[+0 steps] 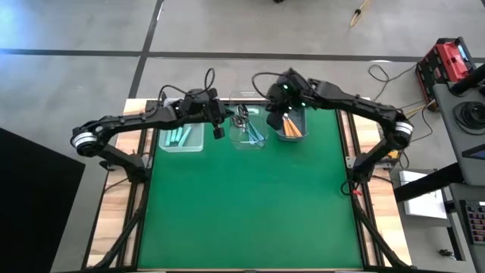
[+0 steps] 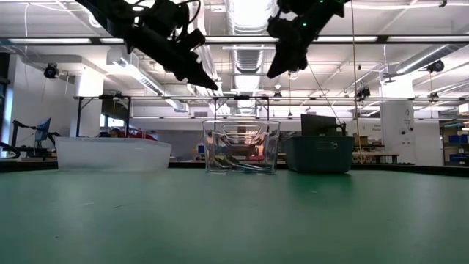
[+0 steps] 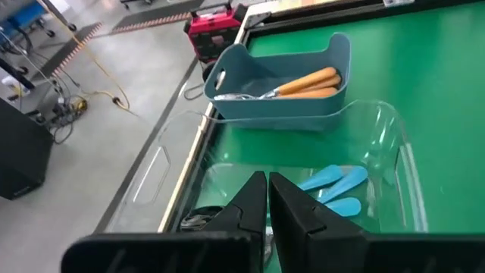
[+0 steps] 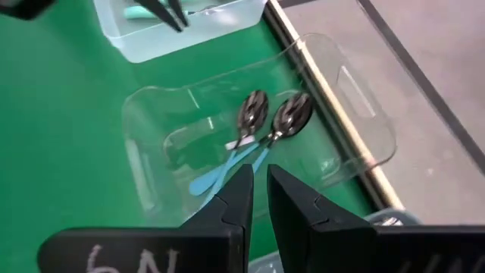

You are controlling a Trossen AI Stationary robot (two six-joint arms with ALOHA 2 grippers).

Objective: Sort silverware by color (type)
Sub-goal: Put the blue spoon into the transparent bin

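The silverware lies in three bins along the mat's far edge. Mint-teal spoons [image 1: 179, 136] are in the left clear bin [image 1: 198, 145]. Three blue-handled pieces [image 4: 254, 133] are in the middle clear bin [image 1: 236, 141]. Orange-handled spoons [image 3: 307, 82] are in the grey bin [image 3: 333, 53]. My left gripper [image 3: 267, 193] is shut and empty, hanging in the air over the middle bin's left side [image 1: 218, 130]. My right gripper [image 4: 258, 178] hovers between the middle and grey bins [image 1: 275, 120]. Its fingers are closed to a narrow slit with nothing between them.
The green mat [image 1: 250, 205] spreads bare from the bins to the near edge. Wooden table strips [image 1: 114, 197] flank it on both sides. Cables and a red box [image 1: 447, 61] lie on the floor beyond the right side.
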